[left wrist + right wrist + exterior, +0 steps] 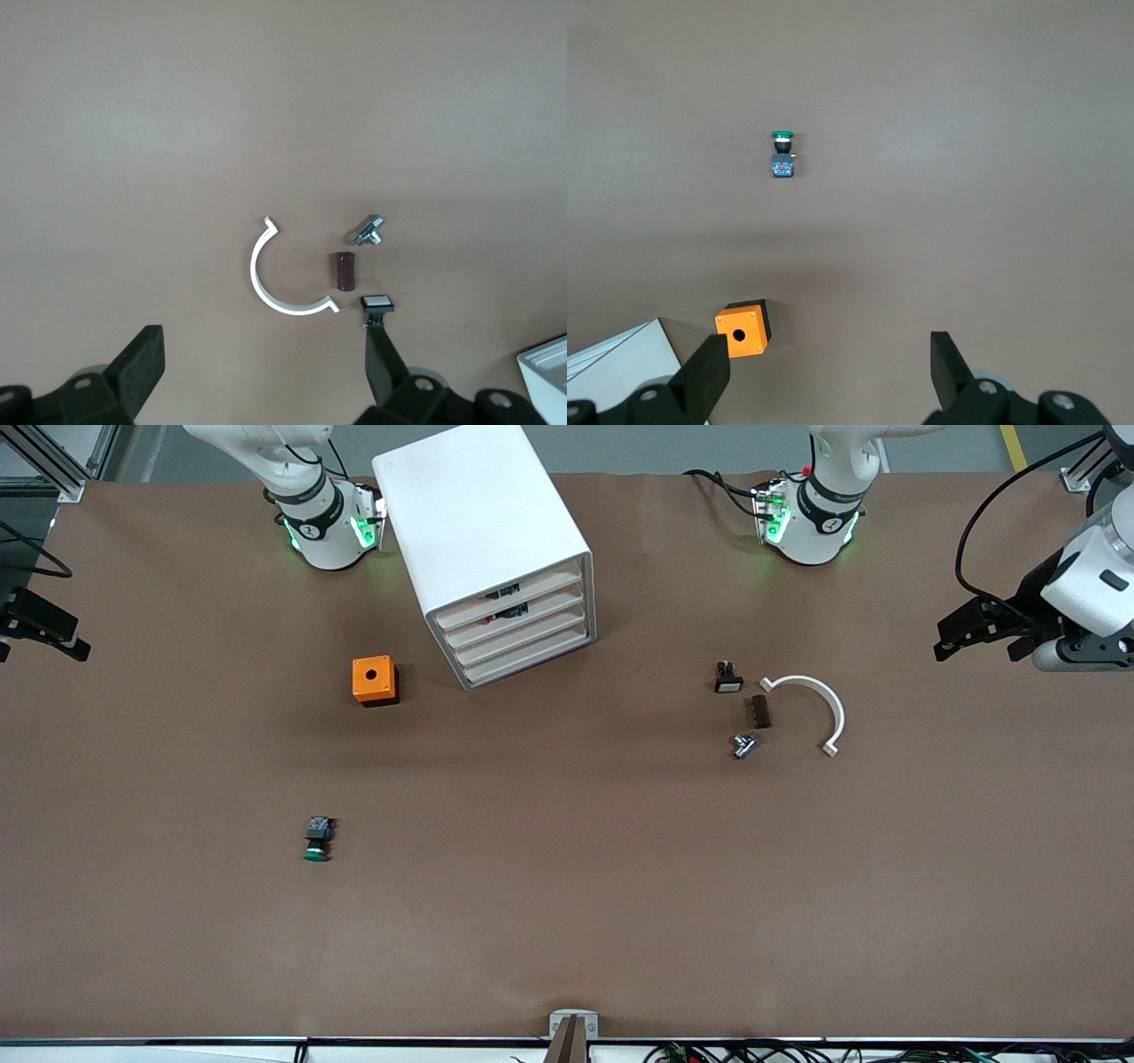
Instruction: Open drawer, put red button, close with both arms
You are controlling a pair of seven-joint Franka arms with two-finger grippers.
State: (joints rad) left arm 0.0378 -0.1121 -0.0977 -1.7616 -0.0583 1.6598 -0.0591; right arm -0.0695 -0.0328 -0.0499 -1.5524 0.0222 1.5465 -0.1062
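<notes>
Brown table carries cabinet, orange box, green button — small parts.

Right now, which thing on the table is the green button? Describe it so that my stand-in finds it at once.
Start at the white cabinet, then the orange box beside it, toward the right arm's end. Nearer the front camera, alone on bare table, lies the green button: a round green cap on a black-and-blue blocky body. The box is plain orange with a hole.
</notes>
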